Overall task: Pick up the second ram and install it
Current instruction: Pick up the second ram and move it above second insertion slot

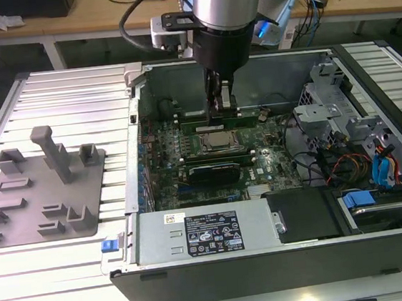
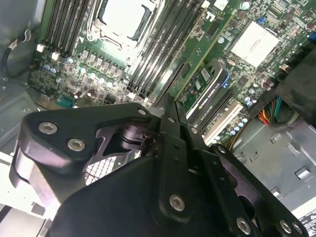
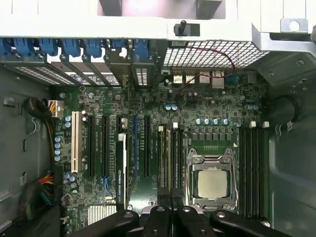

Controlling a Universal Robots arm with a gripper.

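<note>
The open computer case (image 1: 139,164) holds the motherboard (image 3: 148,98), its square silver processor (image 1: 221,141) and a black card (image 1: 214,172). The second ram (image 1: 244,115) is held on edge above the board. The gripper (image 1: 220,109) is directly above it, claw pressed nearly together, pinching the stick. The case lies on a slatted metal table (image 1: 73,99), with a wooden bench (image 1: 100,10) behind. A grey fixture plate (image 1: 43,188) sits well apart.
</note>
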